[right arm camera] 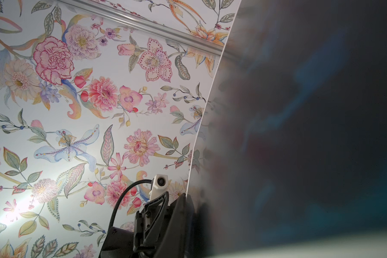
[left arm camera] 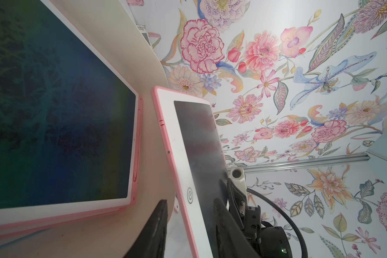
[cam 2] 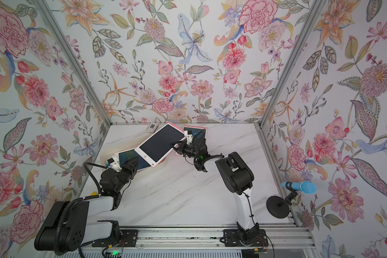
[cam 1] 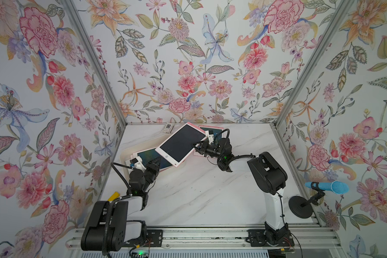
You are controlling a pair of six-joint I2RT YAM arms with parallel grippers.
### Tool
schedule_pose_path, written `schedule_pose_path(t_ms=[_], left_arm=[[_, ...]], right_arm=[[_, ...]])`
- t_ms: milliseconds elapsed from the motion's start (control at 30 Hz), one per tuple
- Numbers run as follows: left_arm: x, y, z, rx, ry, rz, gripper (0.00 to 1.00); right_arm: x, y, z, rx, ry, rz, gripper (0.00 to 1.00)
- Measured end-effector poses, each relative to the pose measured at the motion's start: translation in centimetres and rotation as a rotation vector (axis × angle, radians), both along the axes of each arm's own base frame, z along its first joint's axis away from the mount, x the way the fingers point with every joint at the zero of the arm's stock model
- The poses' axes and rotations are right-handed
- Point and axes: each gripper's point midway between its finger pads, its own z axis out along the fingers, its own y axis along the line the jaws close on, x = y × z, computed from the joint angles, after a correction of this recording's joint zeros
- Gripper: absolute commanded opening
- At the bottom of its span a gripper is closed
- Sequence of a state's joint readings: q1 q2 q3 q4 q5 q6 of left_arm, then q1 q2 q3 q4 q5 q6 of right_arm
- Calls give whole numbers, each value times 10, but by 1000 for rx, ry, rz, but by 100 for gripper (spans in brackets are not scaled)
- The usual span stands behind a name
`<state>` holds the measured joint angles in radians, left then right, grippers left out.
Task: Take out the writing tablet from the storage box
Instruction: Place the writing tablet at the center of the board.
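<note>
Nearby, lifted tablet point(cam 1: 180, 143), boxed tablet point(cam 1: 145, 156), card point(cam 1: 167, 127), microphone point(cam 1: 328, 187)

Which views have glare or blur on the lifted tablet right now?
Right wrist: the lifted tablet sits too close, its screen a soft smear of reflections; a bright hotspot washes out the wallpaper. Left wrist: grey sheen on that screen, green-blue tint on the boxed tablet. In both top views: sharp, evenly lit.

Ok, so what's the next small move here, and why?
Probably the right gripper should carry the writing tablet sideways, out over the marble table: it is shut on the tablet's edge, the left gripper stands open, and the tablet hangs tilted over the storage box.
</note>
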<state>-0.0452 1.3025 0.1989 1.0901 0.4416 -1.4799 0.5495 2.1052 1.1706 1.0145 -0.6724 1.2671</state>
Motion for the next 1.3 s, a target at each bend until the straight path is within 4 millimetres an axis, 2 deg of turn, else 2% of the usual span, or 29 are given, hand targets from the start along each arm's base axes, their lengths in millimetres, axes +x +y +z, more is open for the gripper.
schedule_pose_path(t_ms=[133,267,433,633,800,1000,1167,1300], left_arm=[[3,-2,5,46,-3,-18,37],[2,-1,13,105,-18,-25,37],[0,3,2,154,17,-25,38],[1,2,-6,214,54,-63,37],[-5,11,-11,273,73,-85,37],[-13,19,-12,325,71,-108,36],[-18,14,-16,335,64,-151,36],[-24,10,-24,336,69,-173,36]], right_arm=[[10,-29,3,-36,4,27,3],[29,-77,20,-78,-31,9,1],[52,-133,40,-105,-92,2,0],[74,-190,42,-147,-107,28,0],[89,-240,24,-196,-87,10,0],[101,-285,-10,-239,-25,-4,0],[103,-299,-31,-284,5,29,0],[97,-306,-41,-305,24,58,0]])
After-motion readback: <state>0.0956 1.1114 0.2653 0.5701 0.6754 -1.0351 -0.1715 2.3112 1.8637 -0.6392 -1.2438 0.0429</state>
